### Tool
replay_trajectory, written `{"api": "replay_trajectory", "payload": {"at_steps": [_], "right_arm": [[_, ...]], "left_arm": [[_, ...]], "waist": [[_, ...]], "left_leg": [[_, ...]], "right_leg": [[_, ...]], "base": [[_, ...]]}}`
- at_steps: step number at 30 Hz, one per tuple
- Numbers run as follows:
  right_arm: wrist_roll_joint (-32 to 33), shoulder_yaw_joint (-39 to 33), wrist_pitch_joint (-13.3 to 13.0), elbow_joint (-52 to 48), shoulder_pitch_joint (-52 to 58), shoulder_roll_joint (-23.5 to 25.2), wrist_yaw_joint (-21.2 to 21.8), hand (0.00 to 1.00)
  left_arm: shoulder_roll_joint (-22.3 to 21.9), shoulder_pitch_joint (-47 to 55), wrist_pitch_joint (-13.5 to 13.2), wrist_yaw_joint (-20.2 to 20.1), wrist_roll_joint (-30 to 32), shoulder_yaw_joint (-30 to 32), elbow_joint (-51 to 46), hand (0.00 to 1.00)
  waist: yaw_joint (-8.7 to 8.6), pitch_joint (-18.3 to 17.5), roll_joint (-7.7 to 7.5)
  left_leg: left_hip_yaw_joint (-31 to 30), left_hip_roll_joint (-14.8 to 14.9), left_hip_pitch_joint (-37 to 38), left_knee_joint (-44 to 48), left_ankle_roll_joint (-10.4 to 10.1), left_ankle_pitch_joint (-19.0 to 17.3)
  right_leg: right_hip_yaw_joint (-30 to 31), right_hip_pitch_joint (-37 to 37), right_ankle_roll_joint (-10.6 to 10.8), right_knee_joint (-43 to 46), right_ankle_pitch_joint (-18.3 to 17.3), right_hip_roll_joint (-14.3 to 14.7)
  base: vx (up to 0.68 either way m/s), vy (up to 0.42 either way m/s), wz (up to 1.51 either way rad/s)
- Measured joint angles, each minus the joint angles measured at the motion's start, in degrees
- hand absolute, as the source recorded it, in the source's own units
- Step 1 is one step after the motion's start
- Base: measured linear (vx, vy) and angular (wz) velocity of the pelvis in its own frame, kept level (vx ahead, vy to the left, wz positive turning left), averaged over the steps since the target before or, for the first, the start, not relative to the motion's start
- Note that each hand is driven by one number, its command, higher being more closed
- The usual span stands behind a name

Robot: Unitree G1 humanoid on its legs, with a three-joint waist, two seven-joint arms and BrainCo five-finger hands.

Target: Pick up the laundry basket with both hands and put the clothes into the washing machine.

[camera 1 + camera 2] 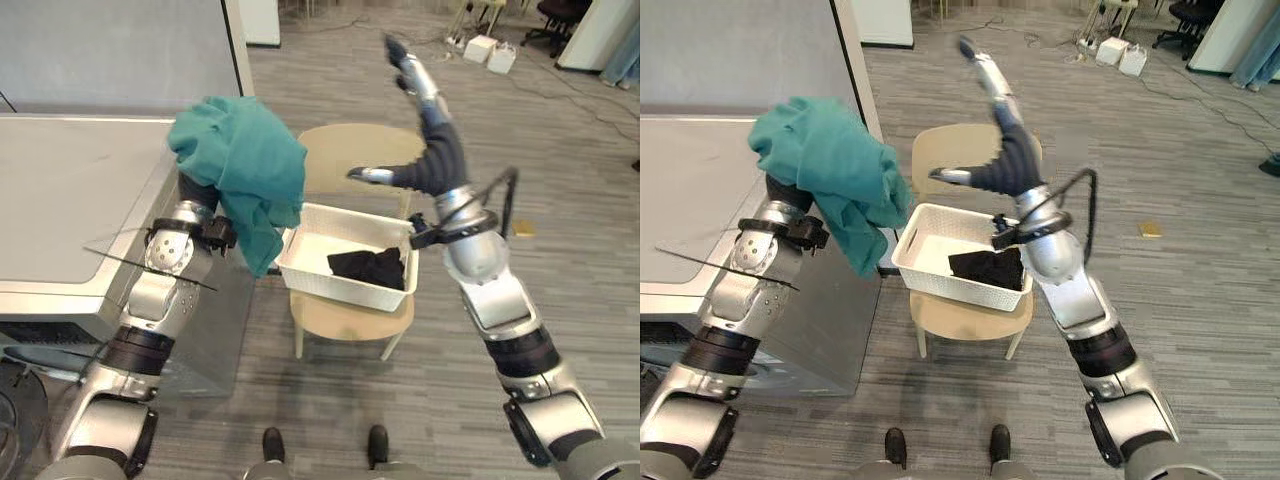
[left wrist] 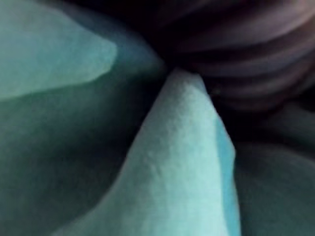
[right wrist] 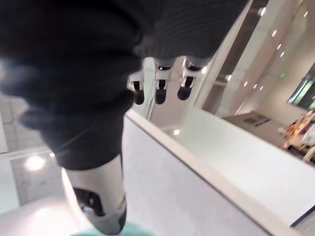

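Left eye view: we cannot tell our left hand's point(image 1: 198, 192) grip under the teal cloth point(image 1: 245, 160); right hand point(image 1: 432, 150) straight-fingered, empty; the black garment point(image 1: 370, 267) below its fingers awaits.

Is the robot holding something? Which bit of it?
The teal cloth hangs over the left hand, covering it, so which part is gripped cannot be told. The right hand is raised, open, holding nothing.

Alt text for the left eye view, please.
A teal cloth hangs over the raised left hand, by the washing machine. The open right hand hovers high above a white basket on a chair, a dark garment inside.
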Motion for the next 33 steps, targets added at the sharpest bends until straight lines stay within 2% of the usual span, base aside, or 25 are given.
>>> {"api": "replay_trajectory", "payload": {"at_steps": [2,3,4,7,9,12,13,14,16,17,18,19,20,21,23,24,25,26,27,28,29,31,32,33], "right_arm": [[-3.94,-4.66,0.35,-0.11,2.70,-0.10,-1.85,0.00],[-5.80,-9.95,1.27,-0.09,5.59,-0.05,-3.64,0.00],[-6.34,-12.10,1.93,-0.09,7.04,0.01,-4.49,0.00],[-7.94,-22.46,4.92,0.46,14.99,1.33,-7.28,0.00],[-8.59,-27.96,6.85,1.61,19.35,2.24,-8.87,0.00],[-11.10,-37.16,9.12,6.04,25.09,2.32,-10.38,0.00],[-12.82,-40.09,10.90,8.43,26.55,2.32,-11.14,0.00],[-13.27,-41.57,11.41,9.64,27.12,2.32,-11.21,0.00],[-14.47,-45.58,12.57,14.15,28.67,2.05,-11.53,0.00],[-14.89,-48.39,13.50,17.73,29.91,2.02,-11.51,0.00],[-14.86,-50.88,14.27,21.02,30.99,2.49,-11.51,0.00],[-14.86,-54.94,15.10,26.22,32.27,3.25,-11.53,0.00],[-14.85,-57.39,15.89,30.02,32.91,3.78,-11.47,0.00],[-14.63,-60.68,16.17,33.66,34.71,4.80,-11.34,0.00],[-12.10,-64.06,16.21,42.03,38.34,5.71,-10.80,0.00],[-9.26,-65.93,15.99,48.15,40.16,7.23,-9.73,0.00],[-7.58,-66.80,15.94,51.34,40.68,8.24,-9.22,0.00],[-3.81,-68.40,15.92,55.83,41.51,11.21,-7.74,0.00],[-1.12,-68.67,15.92,57.66,42.40,15.24,-6.45,0.00],[-0.29,-68.35,15.92,58.05,42.87,17.58,-5.88,0.00],[1.50,-66.74,15.90,59.16,43.20,21.38,-4.49,0.00],[3.49,-62.51,15.65,60.03,43.65,25.12,-2.59,0.00],[4.45,-59.27,15.63,60.84,43.62,25.06,-1.37,0.00],[5.00,-57.92,15.31,60.50,43.92,25.05,-1.09,0.00]], "left_arm": [[-2.91,4.36,0.02,0.99,2.82,2.73,-1.47,1.00],[-4.06,8.04,0.18,1.73,4.68,4.51,-2.25,1.00],[-4.60,9.61,0.19,1.90,5.14,5.61,-2.62,1.00],[-7.78,16.38,0.47,3.51,7.46,13.89,-7.57,1.00],[-9.74,19.50,0.34,4.86,9.13,18.83,-11.18,1.00],[-12.12,23.36,-0.07,5.86,11.82,25.16,-17.66,1.00],[-12.21,24.24,-0.78,6.12,12.95,26.28,-19.26,1.00],[-12.33,24.77,-1.02,6.40,13.44,26.74,-20.05,1.00],[-13.65,26.29,-2.09,7.11,13.83,28.12,-21.65,1.00],[-15.27,27.76,-2.49,7.16,13.81,29.44,-22.98,1.00],[-16.45,28.72,-2.90,7.27,13.75,30.17,-23.21,1.00],[-17.97,30.41,-3.06,6.96,13.76,31.03,-23.45,1.00],[-19.15,32.90,-3.13,6.66,13.76,30.90,-23.60,1.00],[-21.34,35.79,-3.05,6.07,13.76,30.70,-23.58,1.00],[-24.74,37.80,-3.03,4.11,13.79,30.49,-23.62,1.00],[-25.72,39.01,-3.11,3.27,13.79,30.46,-23.62,1.00],[-25.92,39.24,-3.09,2.97,13.76,30.24,-23.55,1.00],[-26.44,39.31,-2.94,2.92,13.70,29.47,-23.49,1.00],[-27.23,38.69,-2.47,2.87,13.58,28.56,-23.45,1.00],[-27.67,38.18,-2.10,2.88,13.56,28.34,-23.45,1.00],[-28.17,37.23,-1.95,2.97,13.43,27.64,-23.45,1.00],[-28.12,36.36,-1.19,2.92,13.44,25.83,-23.48,1.00],[-28.00,36.39,-0.93,3.07,13.43,25.54,-23.47,1.00],[-27.93,36.38,-0.91,3.09,13.43,25.37,-23.48,1.00]], "waist": [[-0.08,-0.63,0.00],[-0.05,-0.73,0.04],[-0.05,-0.85,0.04],[-0.19,-1.38,0.09],[-0.24,-1.97,0.62],[-0.43,-2.34,1.98],[-0.41,-2.18,2.23],[-0.40,-2.00,2.42],[-0.42,-0.89,4.29],[-0.42,-0.28,5.37],[-0.37,-0.46,4.49],[-0.47,0.82,2.17],[-0.23,0.96,2.29],[-0.41,1.30,2.75],[-0.99,0.55,4.45],[-1.89,0.09,5.24],[-2.44,0.02,5.44],[-3.39,-0.23,5.84],[-3.64,-0.71,6.68],[-3.72,-0.52,6.31],[-4.20,0.28,5.08],[-4.92,1.68,3.49],[-4.90,3.17,2.63],[-4.88,3.54,2.32]], "left_leg": [[0.33,0.19,0.41,0.00,-0.20,-0.16],[0.74,0.42,0.80,0.00,-0.48,-0.37],[0.89,0.51,0.88,0.01,-0.51,-0.39],[1.22,1.08,1.49,0.26,-1.02,-0.77],[0.95,1.22,1.79,0.39,-1.16,-0.89],[-1.69,1.16,-0.09,1.90,-1.10,-1.03],[-3.45,1.36,-2.47,4.99,-0.83,-1.79],[-3.79,1.55,-3.35,6.43,-0.70,-2.15],[-5.36,3.23,-5.77,10.52,-0.34,-3.29],[-6.06,4.48,-6.71,10.70,-0.19,-5.05],[-2.53,5.11,-6.78,10.84,1.26,-7.91],[1.11,6.11,-8.64,20.57,6.56,-10.89],[2.92,7.22,-9.47,31.27,8.14,-12.91],[3.70,8.22,-8.44,42.79,7.88,-15.77],[3.59,8.55,-4.20,49.54,5.29,-18.63],[3.10,8.50,-1.42,49.55,3.58,-19.66],[2.91,8.43,-0.13,48.35,2.76,-20.04],[2.86,7.94,2.50,43.23,1.62,-20.83],[3.85,6.63,4.68,35.31,-1.35,-24.28],[4.72,5.87,5.24,32.20,-1.33,-25.25],[5.59,4.37,6.20,27.36,-1.51,-26.40],[6.40,2.07,7.55,22.89,-0.90,-27.60],[7.05,0.97,8.02,24.01,0.00,-28.11],[7.40,0.83,8.03,25.27,0.71,-28.57]], "right_leg": [[0.45,0.00,-0.02,-0.03,-0.04,0.22],[0.93,0.26,-0.14,-0.02,-0.12,0.46],[1.13,0.24,-0.30,-0.05,-0.22,0.55],[1.35,0.74,-0.34,-0.14,-0.25,1.04],[1.16,1.21,-0.45,-0.21,-0.32,1.19],[-1.15,1.55,-0.53,-0.23,-0.37,0.86],[-2.60,1.63,-0.61,-0.18,-0.39,0.77],[-3.43,1.77,-0.73,0.00,-0.44,0.78],[-5.01,1.48,-1.67,2.60,-1.36,1.74],[-5.26,0.11,-2.98,5.75,-2.28,3.02],[-6.27,-0.08,-3.27,6.27,-3.12,2.63],[-7.50,-0.22,-4.33,6.38,-3.99,0.42],[-7.31,0.06,-5.09,6.85,-3.59,-0.31],[-7.46,1.19,-5.23,6.66,-3.49,-0.54],[-8.45,2.18,-5.31,6.05,-3.41,-0.25],[-9.70,1.62,-5.38,5.80,-3.03,0.09],[-10.20,1.14,-5.61,5.71,-2.49,0.25],[-11.28,-0.12,-5.55,5.42,-1.07,0.50],[-12.09,-2.03,-4.90,5.41,1.05,0.56],[-12.26,-3.15,-4.47,5.60,1.95,0.32],[-12.57,-5.12,-4.29,6.79,2.85,-0.77],[-12.56,-7.47,-3.87,10.27,3.03,-2.65],[-11.23,-8.30,-2.94,13.28,2.37,-4.35],[-10.79,-8.44,-2.05,14.50,1.75,-4.87]], "base": [[0.01,-0.012,-0.13],[-0.01,-0.015,-0.17],[-0.02,-0.019,-0.17],[-0.01,-0.015,-0.07],[0.00,-0.010,0.04],[-0.03,-0.005,0.39],[-0.05,0.000,0.66],[-0.07,-0.003,0.59],[-0.11,-0.043,0.49],[-0.14,-0.086,0.54],[-0.17,-0.072,0.67],[-0.13,-0.050,0.43],[-0.14,-0.049,0.25],[-0.11,-0.041,0.03],[-0.08,0.047,0.25],[-0.09,0.099,0.39],[-0.10,0.122,0.44],[-0.10,0.148,0.39],[-0.12,0.163,0.30],[-0.18,0.183,0.16],[-0.19,0.154,0.12],[-0.34,0.163,0.11],[-0.35,0.106,-0.09],[-0.43,0.031,-0.24]]}}
